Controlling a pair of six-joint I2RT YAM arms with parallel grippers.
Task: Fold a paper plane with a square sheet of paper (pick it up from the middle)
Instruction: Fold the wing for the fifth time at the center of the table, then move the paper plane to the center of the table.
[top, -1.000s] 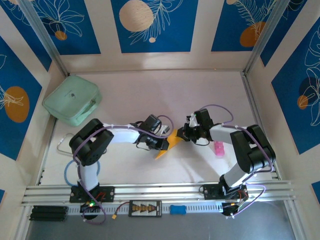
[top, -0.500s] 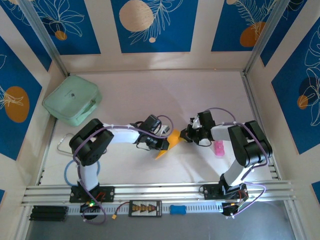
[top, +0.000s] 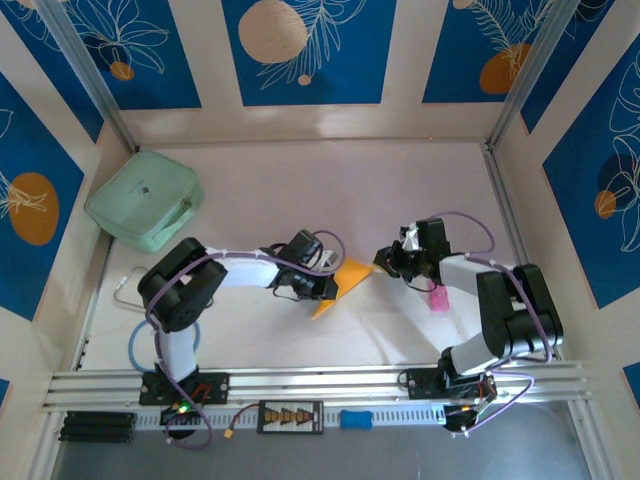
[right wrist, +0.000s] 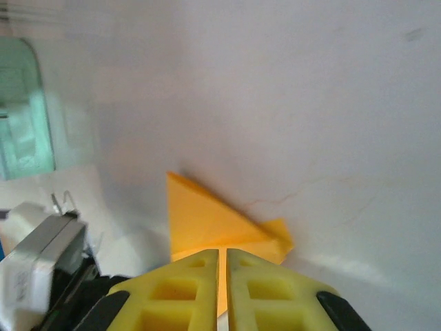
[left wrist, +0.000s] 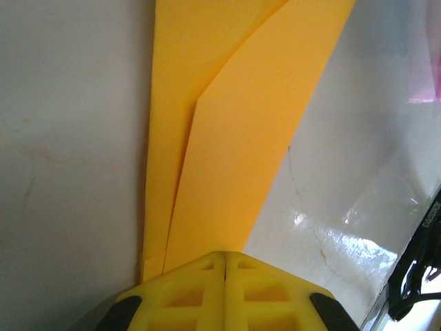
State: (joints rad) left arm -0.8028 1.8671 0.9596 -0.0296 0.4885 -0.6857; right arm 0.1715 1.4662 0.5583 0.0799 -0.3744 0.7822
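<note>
The square sheet of paper (top: 347,278) is orange-yellow and folded into a pointed, layered shape near the table's middle. My left gripper (top: 326,288) is shut on its lower end. In the left wrist view the paper (left wrist: 227,138) runs up and away from the closed yellow jaws of that gripper (left wrist: 226,258). My right gripper (top: 384,262) sits just right of the paper's right corner. In the right wrist view the right gripper (right wrist: 222,252) has its jaws a narrow slit apart, so it is open. The paper (right wrist: 207,221) lies beyond the tips and shows through the slit.
A mint-green case (top: 145,203) sits at the back left, and its edge (right wrist: 24,110) shows in the right wrist view. A small pink object (top: 438,298) lies beside the right arm. Patterned walls enclose the table, and an aluminium rail (top: 320,380) runs along the near edge.
My right gripper has drawn back to the right and its jaws have parted slightly. The paper's right flap now spreads further right. The left gripper has held still.
</note>
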